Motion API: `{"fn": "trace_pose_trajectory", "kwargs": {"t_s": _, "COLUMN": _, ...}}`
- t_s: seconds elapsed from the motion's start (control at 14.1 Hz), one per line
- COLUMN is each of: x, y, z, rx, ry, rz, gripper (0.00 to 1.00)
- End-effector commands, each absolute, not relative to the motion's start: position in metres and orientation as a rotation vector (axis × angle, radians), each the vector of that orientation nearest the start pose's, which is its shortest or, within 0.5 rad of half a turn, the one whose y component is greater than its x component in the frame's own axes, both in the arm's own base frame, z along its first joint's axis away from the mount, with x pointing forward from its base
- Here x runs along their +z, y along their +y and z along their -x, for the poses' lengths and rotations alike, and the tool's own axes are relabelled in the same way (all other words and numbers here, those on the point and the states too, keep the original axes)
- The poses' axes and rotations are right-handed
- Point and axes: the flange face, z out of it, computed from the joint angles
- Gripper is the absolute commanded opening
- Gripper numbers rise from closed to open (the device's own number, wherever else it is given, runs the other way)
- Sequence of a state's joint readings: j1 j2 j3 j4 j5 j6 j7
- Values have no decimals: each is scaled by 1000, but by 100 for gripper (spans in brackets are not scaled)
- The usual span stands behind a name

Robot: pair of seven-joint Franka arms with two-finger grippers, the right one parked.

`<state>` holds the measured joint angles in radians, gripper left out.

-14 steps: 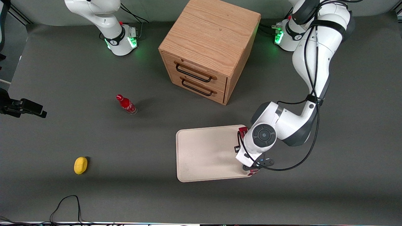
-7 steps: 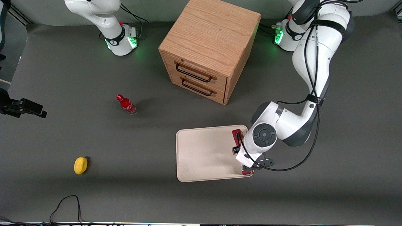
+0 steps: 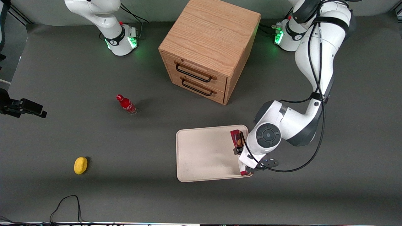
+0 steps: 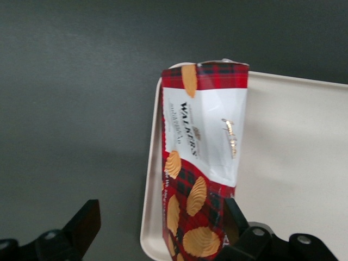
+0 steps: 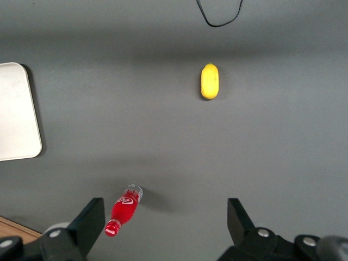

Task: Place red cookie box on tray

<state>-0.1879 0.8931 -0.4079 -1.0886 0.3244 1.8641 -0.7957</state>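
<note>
The red cookie box (image 4: 204,163) lies lengthwise on the cream tray (image 4: 293,163), along the tray's short edge toward the working arm's end, cookie face up. My gripper (image 4: 160,212) is open just above it. One finger (image 4: 232,215) is close beside the box. The other finger (image 4: 84,223) stands well apart over bare table. In the front view the wrist covers the middle of the red cookie box (image 3: 236,137), and only its two ends show on the tray (image 3: 204,153).
A wooden two-drawer cabinet (image 3: 207,50) stands farther from the front camera than the tray. A small red bottle (image 3: 126,104) and a yellow lemon-like object (image 3: 80,165) lie toward the parked arm's end. A black cable (image 3: 67,204) loops near the table's front edge.
The box has shifted from over the tray's rim to inside it, toward the parked arm's end. The wrist has then risen slightly.
</note>
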Motion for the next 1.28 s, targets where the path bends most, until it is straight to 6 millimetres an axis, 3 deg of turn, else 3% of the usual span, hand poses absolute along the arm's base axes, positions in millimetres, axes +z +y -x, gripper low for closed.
{"fn": "trace_pose_trajectory", "kwargs": {"t_s": 0.0, "x": 318, "y": -305, "z": -689, "rx": 157, "ry": -353, "rz": 3091, "gripper": 100}}
{"fn": "trace_pose_trajectory", "kwargs": {"t_s": 0.21, "x": 344, "y": -264, "z": -701, "rx": 190, "ry": -330, "rz": 3132, "gripper": 100}}
{"fn": "trace_pose_trajectory", "kwargs": {"t_s": 0.5, "x": 417, "y": -211, "z": -696, "rx": 181, "ry": -253, "rz": 3116, "gripper": 100}}
{"fn": "trace_pose_trajectory", "kwargs": {"t_s": 0.71, "x": 453, "y": -165, "z": -675, "rx": 189, "ry": -148, "rz": 3086, "gripper": 100}}
{"fn": "trace_pose_trajectory", "kwargs": {"t_s": 0.85, "x": 473, "y": -125, "z": -658, "rx": 208, "ry": -203, "rz": 3091, "gripper": 100}}
{"fn": "trace_pose_trajectory", "kwargs": {"t_s": 0.99, "x": 494, "y": -96, "z": -638, "rx": 196, "ry": -155, "rz": 3083, "gripper": 100}}
{"fn": "trace_pose_trajectory", "kwargs": {"t_s": 1.21, "x": 518, "y": -56, "z": -608, "rx": 183, "ry": -228, "rz": 3069, "gripper": 100}}
